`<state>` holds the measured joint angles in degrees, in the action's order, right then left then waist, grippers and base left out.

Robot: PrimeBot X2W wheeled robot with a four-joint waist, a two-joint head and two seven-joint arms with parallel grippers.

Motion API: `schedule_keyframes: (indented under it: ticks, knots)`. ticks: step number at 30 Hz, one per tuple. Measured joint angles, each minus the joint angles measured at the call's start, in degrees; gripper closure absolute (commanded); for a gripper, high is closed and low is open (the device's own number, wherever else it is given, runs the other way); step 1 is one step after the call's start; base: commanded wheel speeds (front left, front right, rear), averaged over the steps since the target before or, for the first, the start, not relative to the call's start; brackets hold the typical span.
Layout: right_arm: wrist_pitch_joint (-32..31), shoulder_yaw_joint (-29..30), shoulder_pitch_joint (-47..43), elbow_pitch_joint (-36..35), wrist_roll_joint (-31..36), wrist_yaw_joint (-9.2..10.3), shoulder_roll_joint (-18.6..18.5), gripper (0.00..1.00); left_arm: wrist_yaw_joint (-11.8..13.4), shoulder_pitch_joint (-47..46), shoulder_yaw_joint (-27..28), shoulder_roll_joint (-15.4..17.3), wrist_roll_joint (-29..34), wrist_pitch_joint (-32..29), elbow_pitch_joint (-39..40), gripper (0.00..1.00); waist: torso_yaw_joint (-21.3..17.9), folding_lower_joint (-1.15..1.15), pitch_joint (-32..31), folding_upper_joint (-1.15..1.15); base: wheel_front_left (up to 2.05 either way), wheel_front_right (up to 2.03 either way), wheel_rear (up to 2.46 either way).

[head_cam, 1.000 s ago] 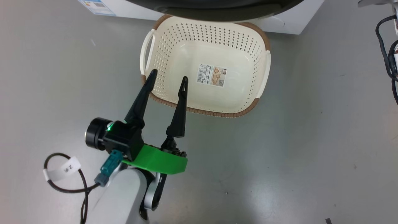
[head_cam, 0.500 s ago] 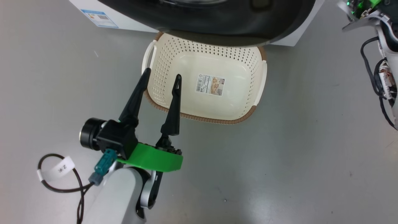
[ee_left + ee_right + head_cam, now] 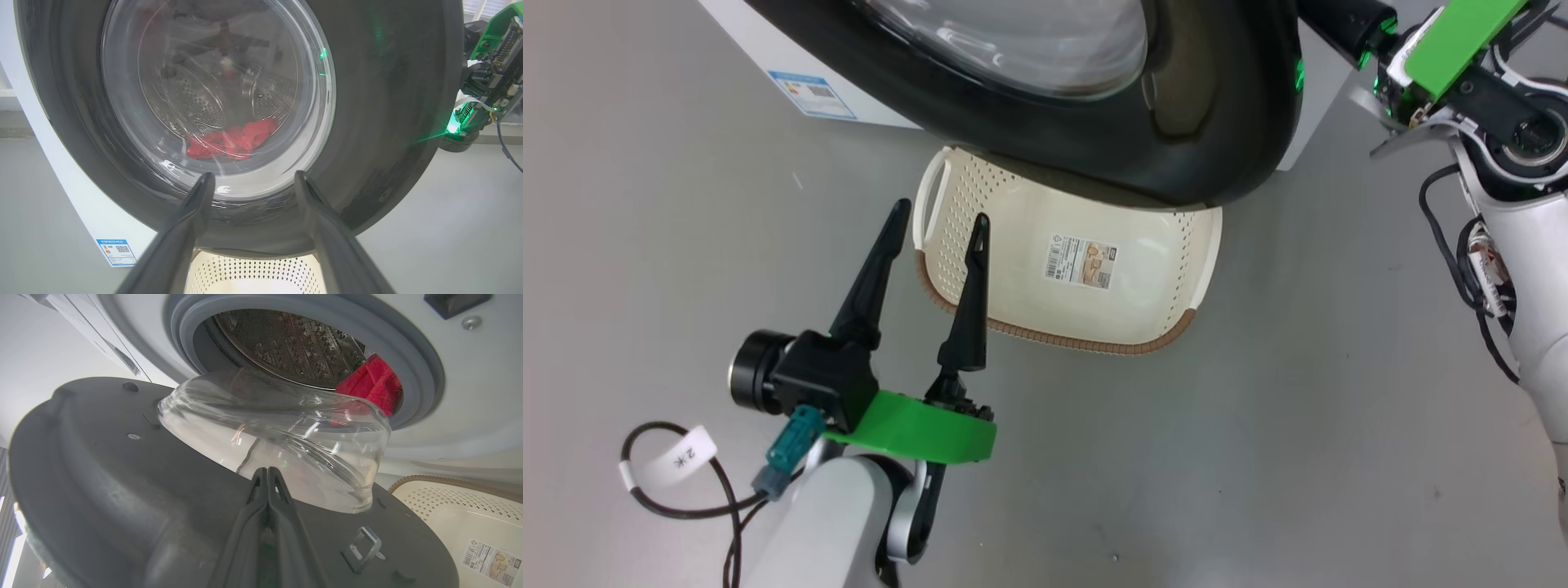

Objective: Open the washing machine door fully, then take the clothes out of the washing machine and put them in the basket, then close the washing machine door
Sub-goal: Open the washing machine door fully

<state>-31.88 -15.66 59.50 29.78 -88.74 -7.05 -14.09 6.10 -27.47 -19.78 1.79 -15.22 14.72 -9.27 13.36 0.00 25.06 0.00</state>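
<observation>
- The left gripper (image 3: 941, 212) stands with its jaws spread wide and nothing between them.
- Just ahead of its fingertips, slightly to their right, sits the basket (image 3: 1094, 343). It holds no clothes, and a label sticker (image 3: 1082, 261) shows on its floor.
- Beyond and above those fingertips hangs the washing machine door (image 3: 1217, 122), swung partly out over the basket's far end.
- Through the door's glass, straight ahead of the left gripper, the red clothes (image 3: 233, 141) lie low in the steel drum.
- The right gripper (image 3: 267, 473) has its fingers pressed together, holding nothing.
- Its tips lie close along the door's dark inner face, at the foot of the glass bowl. Whether they touch it I cannot tell.
- Past the bowl, ahead of the right gripper, the washing machine (image 3: 470, 396) shows its open mouth, with the clothes at the gasket's right edge.
</observation>
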Motion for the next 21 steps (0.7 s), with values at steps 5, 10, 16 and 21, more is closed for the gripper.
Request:
schedule_keyframes:
  ticks: [5,10,16,21]
  knots:
    - [-0.55,-0.16,-2.41,-0.94,-0.19,0.00,0.04,1.00,-0.01,0.58,0.12,0.00,0.00,0.00,-0.02,0.00,0.34,0.00,-1.73,0.00,0.00,0.00,0.00]
    - [-0.94,-0.24,-5.39,-2.27,-0.53,0.00,-0.01,1.00,-0.01,1.36,0.49,0.00,0.01,0.00,-0.02,0.00,0.94,0.00,-3.49,0.00,0.00,0.00,0.00]
    - [-1.60,-0.43,-9.47,-4.30,-0.97,0.00,-0.16,1.00,-0.01,3.16,1.01,0.01,0.02,0.00,-0.08,0.00,1.89,0.00,-5.78,0.00,0.00,0.00,0.00]
    - [-2.01,-0.88,-13.39,-6.98,-1.36,0.00,-0.22,1.00,-0.01,4.65,1.23,0.02,0.02,0.00,0.01,0.00,2.90,0.00,-7.99,0.00,0.00,0.00,0.00]
